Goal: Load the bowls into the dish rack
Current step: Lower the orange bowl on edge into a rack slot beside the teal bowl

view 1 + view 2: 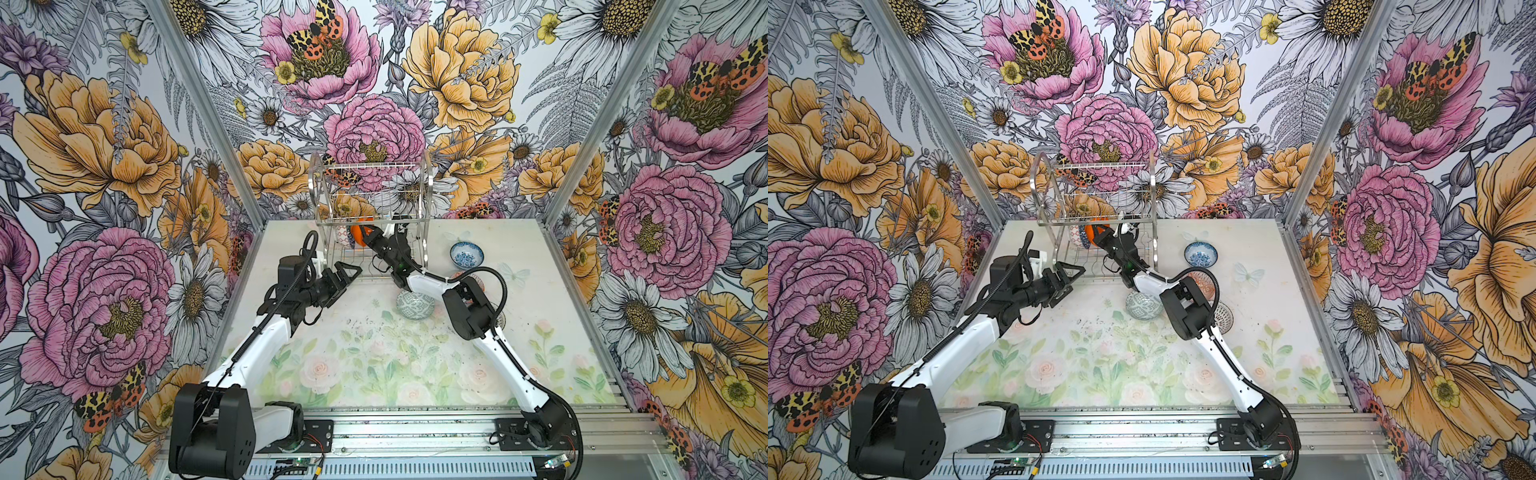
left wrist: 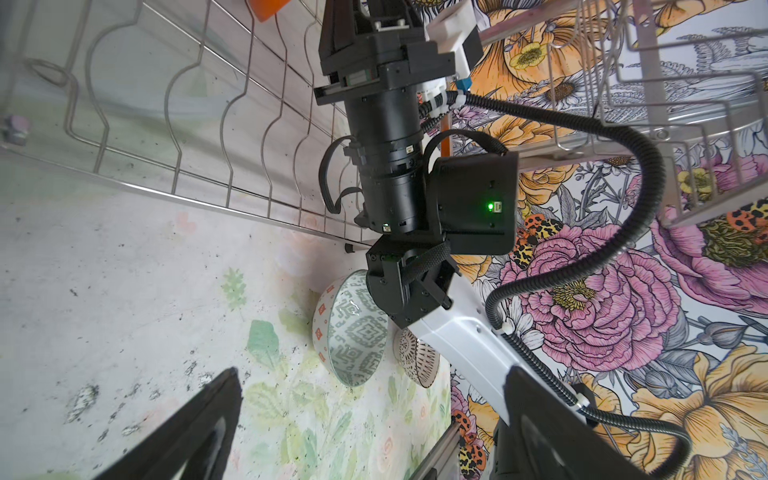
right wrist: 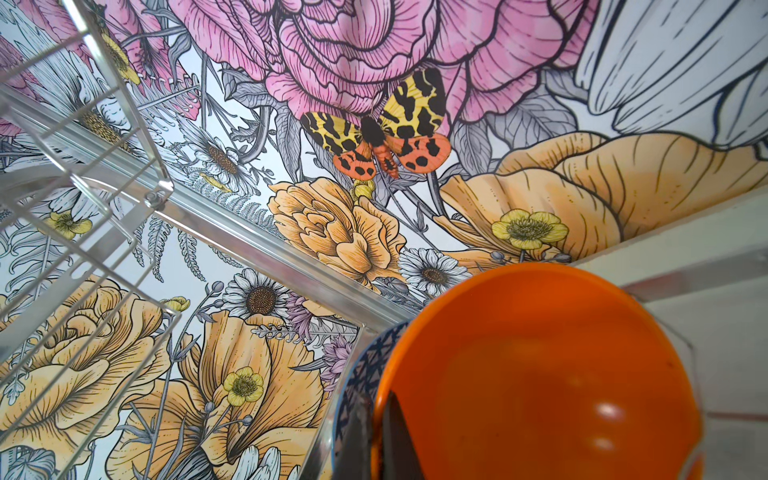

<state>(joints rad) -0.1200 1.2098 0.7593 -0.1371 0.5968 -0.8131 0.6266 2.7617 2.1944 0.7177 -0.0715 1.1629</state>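
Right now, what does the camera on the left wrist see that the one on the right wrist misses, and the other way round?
Only the left wrist view: the grey-green geometric bowl and the white lattice bowl, both outside the rack, with the right arm reaching past them.
Only the right wrist view: the navy zigzag bowl, and the right gripper shut on the rim of the orange bowl beside it.
Both: the orange bowl, just a sliver in the left wrist view, the dish rack and the flowered wall.

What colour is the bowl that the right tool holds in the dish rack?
The bowl is plain glossy orange; the right wrist view shows it best.
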